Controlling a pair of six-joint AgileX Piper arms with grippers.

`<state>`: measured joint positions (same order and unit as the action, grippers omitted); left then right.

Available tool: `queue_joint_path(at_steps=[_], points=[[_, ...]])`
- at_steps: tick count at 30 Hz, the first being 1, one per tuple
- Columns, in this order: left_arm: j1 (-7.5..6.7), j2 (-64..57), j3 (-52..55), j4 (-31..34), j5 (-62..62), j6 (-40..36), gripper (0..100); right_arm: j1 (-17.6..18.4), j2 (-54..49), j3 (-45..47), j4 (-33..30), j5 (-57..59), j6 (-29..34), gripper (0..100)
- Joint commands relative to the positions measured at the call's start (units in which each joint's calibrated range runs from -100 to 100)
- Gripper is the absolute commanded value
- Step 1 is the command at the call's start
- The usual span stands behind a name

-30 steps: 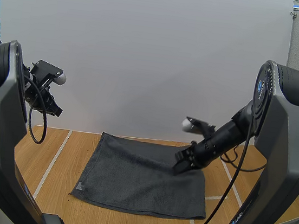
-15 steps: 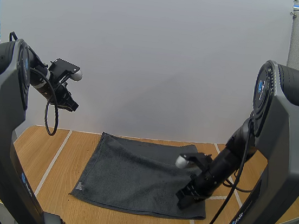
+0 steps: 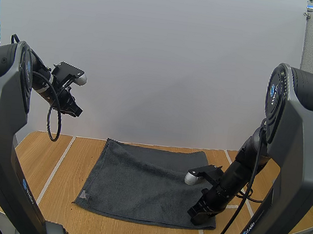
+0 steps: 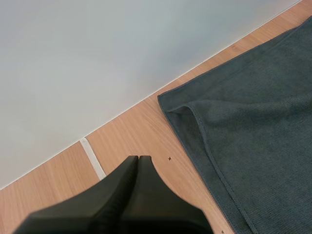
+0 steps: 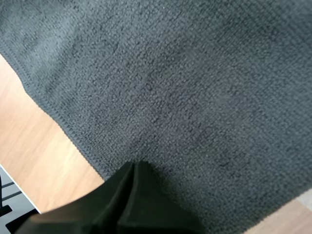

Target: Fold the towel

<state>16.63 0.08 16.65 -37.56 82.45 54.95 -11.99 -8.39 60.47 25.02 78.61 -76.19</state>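
Note:
A dark grey towel point(image 3: 148, 181) lies folded over in two layers on the wooden table point(image 3: 36, 162). My right gripper point(image 3: 196, 215) is down at the towel's near right corner, fingers together as one dark wedge over the terry cloth point(image 5: 195, 97) close to its hemmed edge. My left gripper point(image 3: 75, 111) hangs high above the table's far left side, fingers together with nothing between them. In the left wrist view the towel's far left corner point(image 4: 170, 105) lies beyond the left gripper point(image 4: 138, 158), its two layers slightly offset.
White tape lines point(image 3: 56, 167) cross the wooden table left and right of the towel. A pale wall point(image 3: 152, 59) stands right behind the table. Bare wood lies left of the towel and along the front edge.
My right gripper has dropped from above the towel's right middle to its near right corner. My left gripper has swung right and slightly upward. The towel has stayed folded.

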Motion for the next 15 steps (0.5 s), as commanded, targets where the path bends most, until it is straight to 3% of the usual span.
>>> queue_joint_path(at_steps=[1,9,15], points=[[-0.20,0.10,-0.35,-0.98,0.04,0.47,0,0.09,-0.58,1.05,-2.67,-3.30,0.19,0],[-0.30,1.02,-0.49,-1.09,-1.44,1.47,0,0.09,-0.58,2.79,-3.83,-3.69,0.19,0],[-2.36,5.34,-1.08,-0.55,-1.63,1.47,0,0.09,-1.58,2.79,-4.89,-3.52,0.30,0]])
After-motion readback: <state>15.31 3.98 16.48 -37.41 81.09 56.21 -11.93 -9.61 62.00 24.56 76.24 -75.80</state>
